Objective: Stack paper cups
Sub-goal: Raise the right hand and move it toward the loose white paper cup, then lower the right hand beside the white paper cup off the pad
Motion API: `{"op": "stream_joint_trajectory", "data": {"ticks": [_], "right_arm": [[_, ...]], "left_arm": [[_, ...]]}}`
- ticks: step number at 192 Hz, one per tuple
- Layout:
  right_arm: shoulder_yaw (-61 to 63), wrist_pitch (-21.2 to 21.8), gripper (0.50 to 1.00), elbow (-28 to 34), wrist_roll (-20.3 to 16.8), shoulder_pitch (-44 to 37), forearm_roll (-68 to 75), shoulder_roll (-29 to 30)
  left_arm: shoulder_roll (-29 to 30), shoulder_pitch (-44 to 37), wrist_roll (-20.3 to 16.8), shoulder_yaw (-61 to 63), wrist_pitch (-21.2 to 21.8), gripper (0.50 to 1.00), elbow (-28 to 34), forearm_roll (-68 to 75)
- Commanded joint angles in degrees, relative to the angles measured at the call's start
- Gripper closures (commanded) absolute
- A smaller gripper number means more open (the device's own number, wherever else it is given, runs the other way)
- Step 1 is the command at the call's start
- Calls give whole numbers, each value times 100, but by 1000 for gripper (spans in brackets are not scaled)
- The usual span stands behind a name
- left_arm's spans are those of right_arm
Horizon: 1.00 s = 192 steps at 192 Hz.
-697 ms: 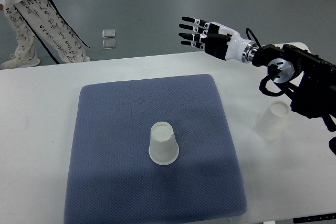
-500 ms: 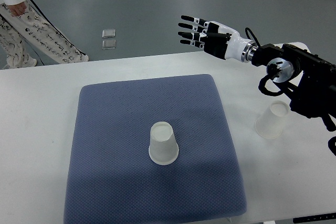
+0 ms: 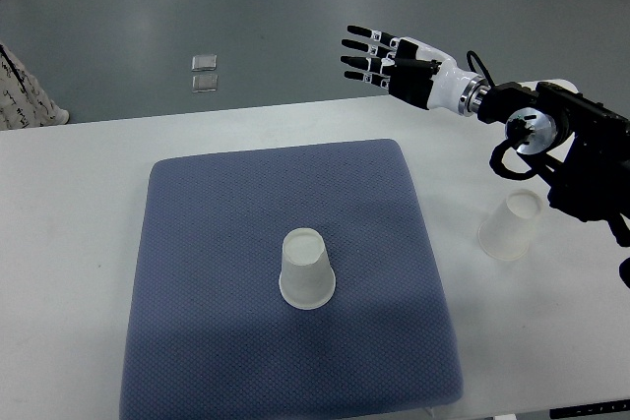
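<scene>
Top view is showing two paper cups, both sitting upside down and well apart from each other. One cup is standing near the middle of the blue mat; the other cup is resting on the bare white table, just off the mat's right edge and partly under the black right arm. Nothing is stacked yet.

Further out, the right hand is hanging in the air beyond the table's far edge, fingers stretched wide and straight, holding nothing. It is well away from both cups. No left arm is showing anywhere.

Judging by the layout, the hand is only starting to drift right, and the next step is reaching for a cup, most likely the one beside the arm. Doing it well probably means bringing the hand back and down toward that cup, keeping the fingers spread until they are surrounding its wall, then closing gently, since thin paper is likely to crush or tip. Lifting straight up before crossing over to the mat cup should help avoid knocking either one.

A scrap of patterned clothing is showing at the left edge.
</scene>
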<state>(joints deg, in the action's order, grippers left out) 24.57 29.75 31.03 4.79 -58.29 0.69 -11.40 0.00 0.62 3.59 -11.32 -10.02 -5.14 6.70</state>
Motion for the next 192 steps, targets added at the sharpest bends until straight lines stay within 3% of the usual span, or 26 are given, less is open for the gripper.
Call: {"op": "stream_joint_trajectory", "data": {"ticks": [1,45,115,192], "right_arm": [[4,-22,576,-9,22,2,10,-12],[4,-233,579,-44,330,2,19,-240],[-40,-171,579,26,321,-6,-200,-759],[-110,-180,579,1582,330,-130,-3127,-2279]], "left_arm": [[0,0,1,-1,0,500,-5,-2],[0,0,1,-1,0,500,4,-2],[0,0,1,-1,0,500,4,-2],[0,0,1,-1,0,500,4,-2]]}}
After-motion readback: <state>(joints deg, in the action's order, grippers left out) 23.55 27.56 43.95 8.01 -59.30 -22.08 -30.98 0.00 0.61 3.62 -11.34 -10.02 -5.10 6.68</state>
